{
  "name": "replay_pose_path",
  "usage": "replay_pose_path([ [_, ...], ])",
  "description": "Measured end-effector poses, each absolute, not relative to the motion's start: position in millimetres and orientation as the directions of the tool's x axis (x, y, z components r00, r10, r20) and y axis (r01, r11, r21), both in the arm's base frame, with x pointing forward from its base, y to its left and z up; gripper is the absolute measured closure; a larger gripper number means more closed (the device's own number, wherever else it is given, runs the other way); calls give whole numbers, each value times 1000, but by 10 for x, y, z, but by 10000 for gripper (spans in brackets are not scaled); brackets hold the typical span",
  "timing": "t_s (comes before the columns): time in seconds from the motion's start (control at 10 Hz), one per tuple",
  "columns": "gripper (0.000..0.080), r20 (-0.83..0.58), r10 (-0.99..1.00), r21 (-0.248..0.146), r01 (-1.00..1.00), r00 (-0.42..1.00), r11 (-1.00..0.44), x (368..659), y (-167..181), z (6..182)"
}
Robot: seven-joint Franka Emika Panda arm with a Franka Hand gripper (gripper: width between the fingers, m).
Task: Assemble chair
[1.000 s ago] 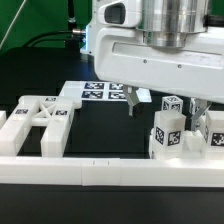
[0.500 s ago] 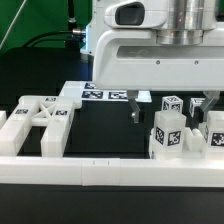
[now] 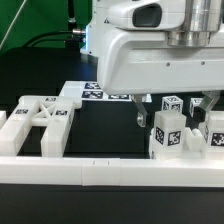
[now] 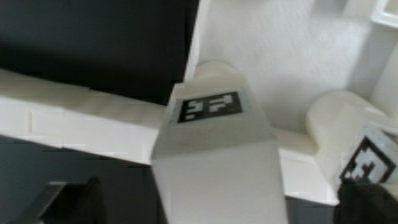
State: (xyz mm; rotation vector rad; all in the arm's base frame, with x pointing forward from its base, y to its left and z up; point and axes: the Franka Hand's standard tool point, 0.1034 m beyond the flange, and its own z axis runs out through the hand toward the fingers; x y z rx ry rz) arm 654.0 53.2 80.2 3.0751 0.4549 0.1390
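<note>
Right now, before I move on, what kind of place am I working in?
Probably a robotics lab test bench rather than a home or workshop: a black tabletop fenced by white rails, a fixed marker board, and tag-covered chair parts.

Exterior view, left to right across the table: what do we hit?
notched chair parts → marker board → tagged post → second tagged block at the exterior view's right edge
</note>
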Motion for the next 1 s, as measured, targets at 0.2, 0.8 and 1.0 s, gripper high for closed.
replay_pose_path([
  [0.2,150,80,286,43,283,955,-958,6532,501,773],
  [0.8,512,88,16,19,14,996,-1000,6532,489,770],
  [1.0,512,90,-153,3,-153,984,-988,6532,491,769],
])
